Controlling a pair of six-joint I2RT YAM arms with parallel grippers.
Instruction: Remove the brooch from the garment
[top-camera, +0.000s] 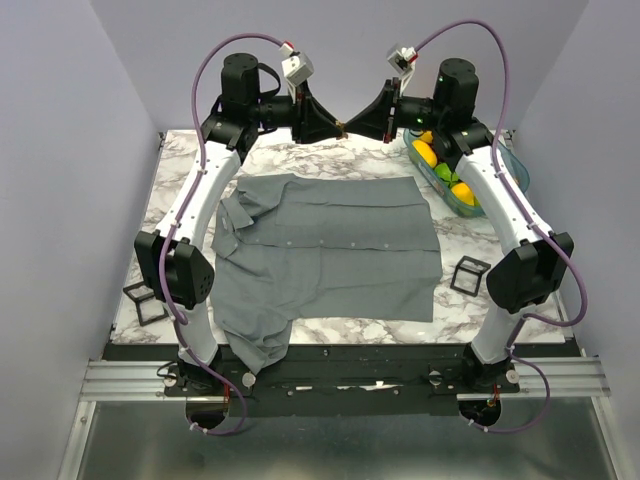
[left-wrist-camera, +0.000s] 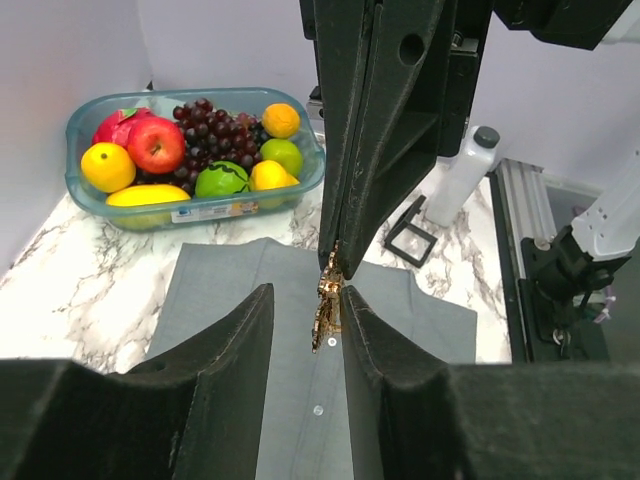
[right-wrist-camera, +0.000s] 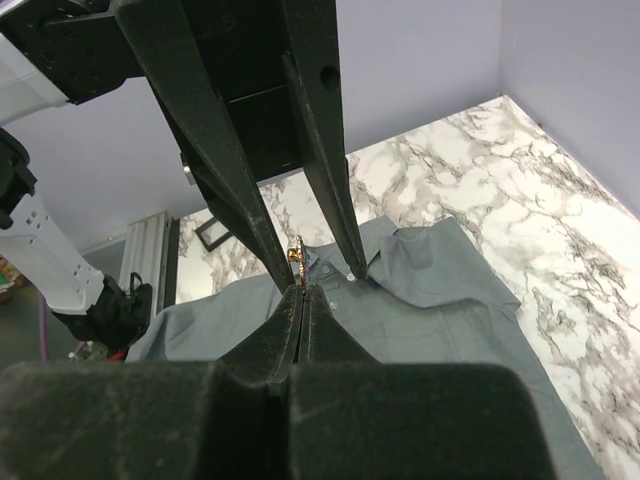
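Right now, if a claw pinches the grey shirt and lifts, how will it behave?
Probably floppy: the shirt lies flat, creased at the collar, with one corner drooping over the near edge of the table. It would likely drag and slide on the smooth marble rather than lift whole.

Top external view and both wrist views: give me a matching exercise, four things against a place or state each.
Things:
1 shirt
2 brooch
3 fruit basket
4 left tool

Place or state:
A at the far right
B open
C lying spread flat
D in the air, pinched in the right tool

Pairs: 1-C, 2-D, 3-A, 4-B
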